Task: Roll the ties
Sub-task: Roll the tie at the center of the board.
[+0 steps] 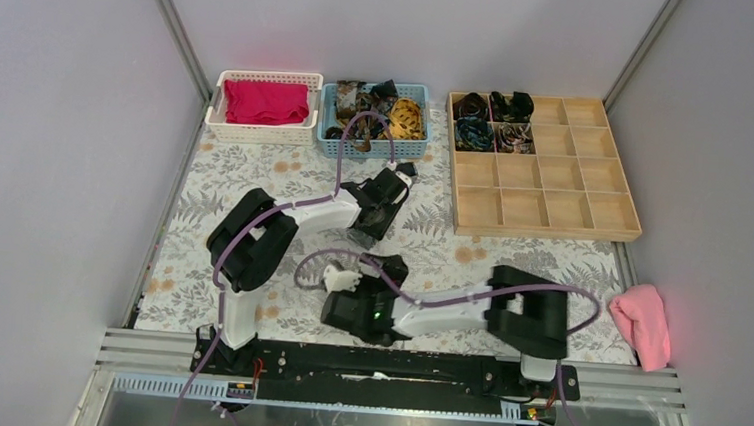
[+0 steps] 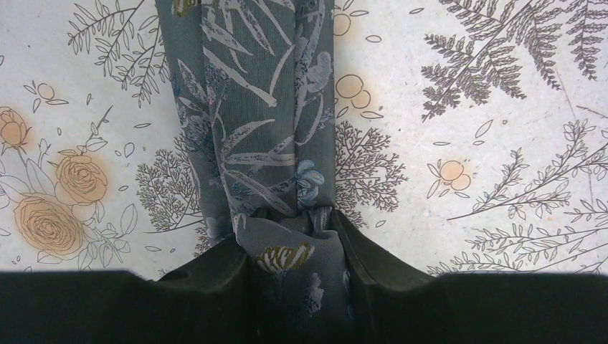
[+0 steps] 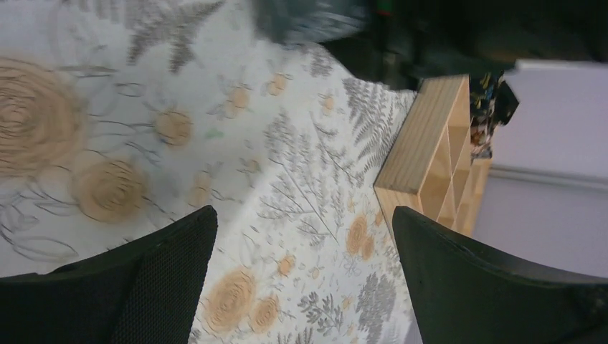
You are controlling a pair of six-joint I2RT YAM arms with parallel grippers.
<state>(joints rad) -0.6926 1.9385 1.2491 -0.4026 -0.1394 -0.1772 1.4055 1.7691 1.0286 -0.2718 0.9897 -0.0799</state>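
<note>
Left fingers (image 2: 373, 269) pinch a grey-green tie (image 2: 251, 107), hidden from overhead.

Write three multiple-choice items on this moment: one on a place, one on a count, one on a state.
1. Where in the wooden tray do the rolled ties sit?
A. far-left compartments
B. near-right compartments
C. the nearest row only
2. How many compartments hold a tie?
A. two
B. four
C. seven
3. What is the left hand doing?
A. standing open and empty
B. gripping a grey-green leaf-print tie
C. shut on nothing

Answers: 1 A, the coils fill the tray's far-left corner in the top view. 2 B, a two-by-two block is filled and the other compartments are bare. 3 B, the left wrist view shows fabric pinched between its fingers.
</note>
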